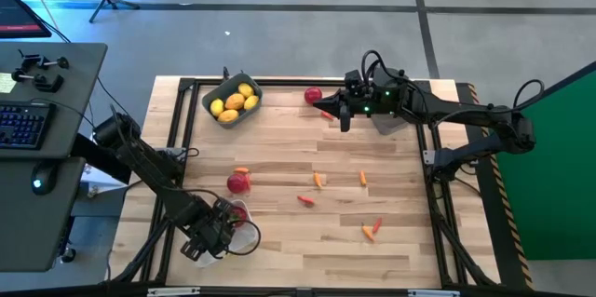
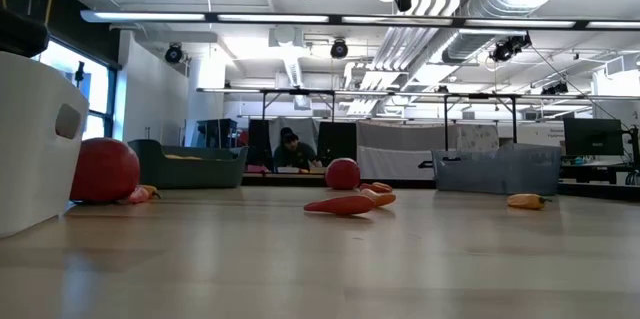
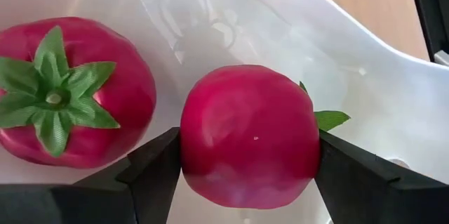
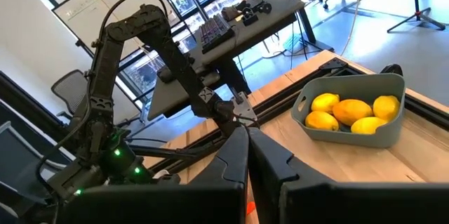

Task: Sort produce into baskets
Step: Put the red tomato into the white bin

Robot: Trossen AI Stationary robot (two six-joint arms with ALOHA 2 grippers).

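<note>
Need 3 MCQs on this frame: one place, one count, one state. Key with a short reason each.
1. Where is the left gripper?
A. Over the white basket
B. Over the blue-grey basket
C. Off the table

2. How many lemons sit in the blue-grey basket?
A. Two
B. Four
C. Six

3. How is the right gripper?
A. Shut, holding nothing
B. Holding a lemon
C. Wide open

Key: 1 A, its fingers flank a red fruit inside white walls. 2 B, the right wrist view shows four. 3 A, fingers meet with nothing between.
</note>
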